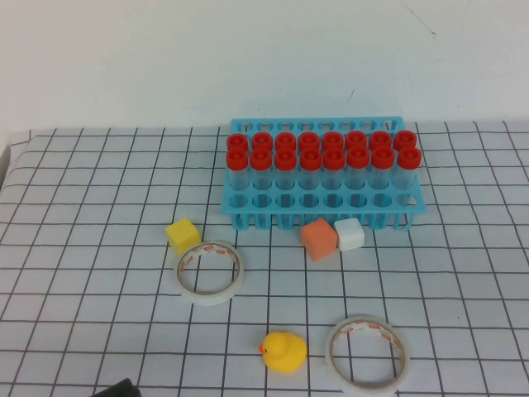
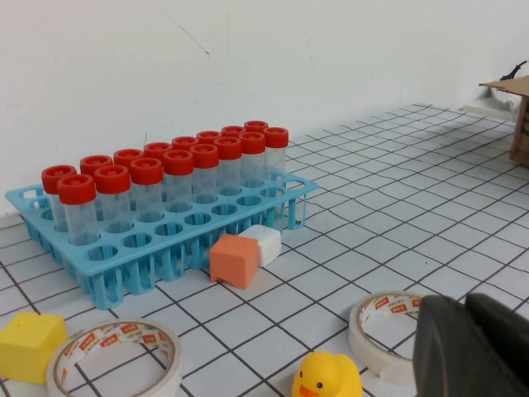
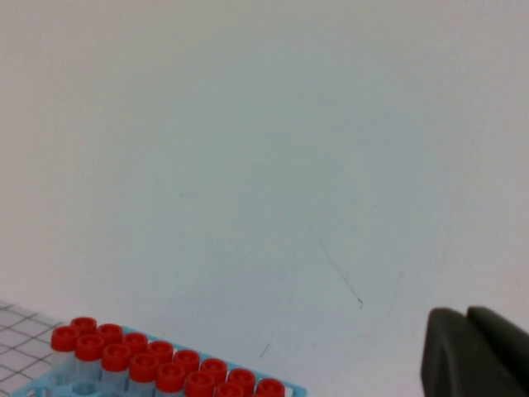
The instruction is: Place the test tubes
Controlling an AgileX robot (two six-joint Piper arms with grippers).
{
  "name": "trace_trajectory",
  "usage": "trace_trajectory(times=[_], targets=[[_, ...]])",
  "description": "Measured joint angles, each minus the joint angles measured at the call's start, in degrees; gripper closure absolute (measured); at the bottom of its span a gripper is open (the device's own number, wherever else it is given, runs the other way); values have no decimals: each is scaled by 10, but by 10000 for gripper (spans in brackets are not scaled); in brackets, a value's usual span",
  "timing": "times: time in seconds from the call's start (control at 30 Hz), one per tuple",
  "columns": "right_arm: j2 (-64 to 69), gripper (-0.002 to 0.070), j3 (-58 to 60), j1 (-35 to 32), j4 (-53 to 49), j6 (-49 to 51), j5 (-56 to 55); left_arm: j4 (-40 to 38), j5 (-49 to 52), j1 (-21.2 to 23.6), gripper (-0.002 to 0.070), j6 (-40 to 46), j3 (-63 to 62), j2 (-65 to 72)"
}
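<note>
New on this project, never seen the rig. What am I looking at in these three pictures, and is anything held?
It is a robot with two arms at a table, and each arm ends in a claw. The high view looks down from the robot's own side. The other two pictures come from cameras on the wrists.

The left claw is the dark shape low near the table's near edge, shut and empty. The right claw is raised, its camera seeing mostly wall and the tube tops. It is also shut and empty.

On the gridded table stands a blue rack with two rows of red-capped test tubes. In front lie a yellow cube, an orange cube beside a white cube, two tape rolls and a rubber duck.
</note>
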Motion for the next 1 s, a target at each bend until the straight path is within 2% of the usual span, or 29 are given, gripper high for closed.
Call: trace_trajectory(times=[0.27, 0.33, 0.43, 0.5, 0.57, 0.6, 0.67, 0.83, 1.0], targets=[[-33, 678, 5, 0, 5, 21, 20, 0, 0, 0, 676, 0, 0, 0], [-33, 678, 11, 0, 56, -18, 22, 0, 0, 0, 676, 0, 0, 0], [-33, 678, 22, 0, 284, -244, 56, 0, 0, 0, 676, 0, 0, 0], [-33, 678, 23, 0, 521, -476, 111, 0, 0, 0, 676, 0, 0, 0], [-33, 678, 25, -4, 721, -662, 179, 0, 0, 0, 676, 0, 0, 0], [-34, 678, 27, -9, 801, -736, 206, 0, 0, 0, 677, 0, 0, 0], [-42, 678, 43, -26, 870, -809, 222, 0, 0, 0, 676, 0, 0, 0], [-102, 678, 105, -112, 874, -808, 226, 0, 0, 0, 676, 0, 0, 0], [-154, 678, 177, -200, 831, -737, 228, 0, 0, 0, 676, 0, 0, 0]])
